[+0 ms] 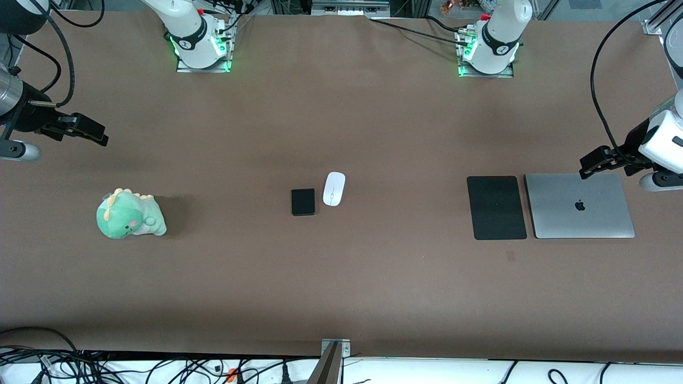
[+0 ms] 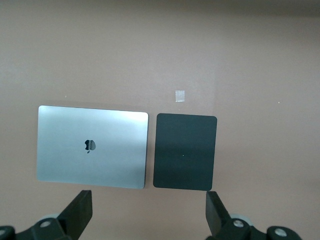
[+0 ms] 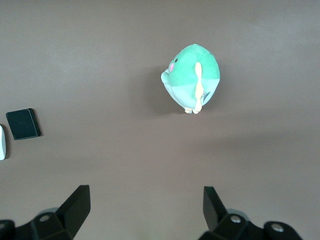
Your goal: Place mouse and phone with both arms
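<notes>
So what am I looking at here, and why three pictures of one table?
Two robot arms share a brown table. One camera looks down from across it; the other two sit on the arms' wrists. The left gripper hangs open over the table's bare edge by the silver laptop and black mouse pad. The right gripper hangs open near the green plush dinosaur. Mid-table lie the white mouse and black phone, side by side. Nothing is held.
</notes>
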`<state>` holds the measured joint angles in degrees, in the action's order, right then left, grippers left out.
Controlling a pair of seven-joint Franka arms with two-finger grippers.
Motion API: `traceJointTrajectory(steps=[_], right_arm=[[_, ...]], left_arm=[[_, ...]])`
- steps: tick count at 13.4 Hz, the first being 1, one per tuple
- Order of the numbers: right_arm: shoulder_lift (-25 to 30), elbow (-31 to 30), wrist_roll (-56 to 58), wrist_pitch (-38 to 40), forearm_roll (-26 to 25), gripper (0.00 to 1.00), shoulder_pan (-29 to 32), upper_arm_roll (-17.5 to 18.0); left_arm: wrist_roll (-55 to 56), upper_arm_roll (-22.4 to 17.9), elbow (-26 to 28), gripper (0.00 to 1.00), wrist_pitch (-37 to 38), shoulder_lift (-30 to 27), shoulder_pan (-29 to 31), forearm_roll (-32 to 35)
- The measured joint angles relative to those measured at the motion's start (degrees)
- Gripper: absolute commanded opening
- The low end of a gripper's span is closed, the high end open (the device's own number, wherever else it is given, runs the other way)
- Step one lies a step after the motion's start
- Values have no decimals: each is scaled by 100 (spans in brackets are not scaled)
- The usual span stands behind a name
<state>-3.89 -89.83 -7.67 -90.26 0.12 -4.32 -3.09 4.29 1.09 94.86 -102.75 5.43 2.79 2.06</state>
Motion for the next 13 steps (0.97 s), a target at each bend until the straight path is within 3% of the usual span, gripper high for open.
traceJointTrajectory(steps=[13], right_arm=[[-1, 0, 0, 4, 0, 100, 0, 0]], left_arm=[[84, 15, 0, 100, 0, 6, 0, 0]])
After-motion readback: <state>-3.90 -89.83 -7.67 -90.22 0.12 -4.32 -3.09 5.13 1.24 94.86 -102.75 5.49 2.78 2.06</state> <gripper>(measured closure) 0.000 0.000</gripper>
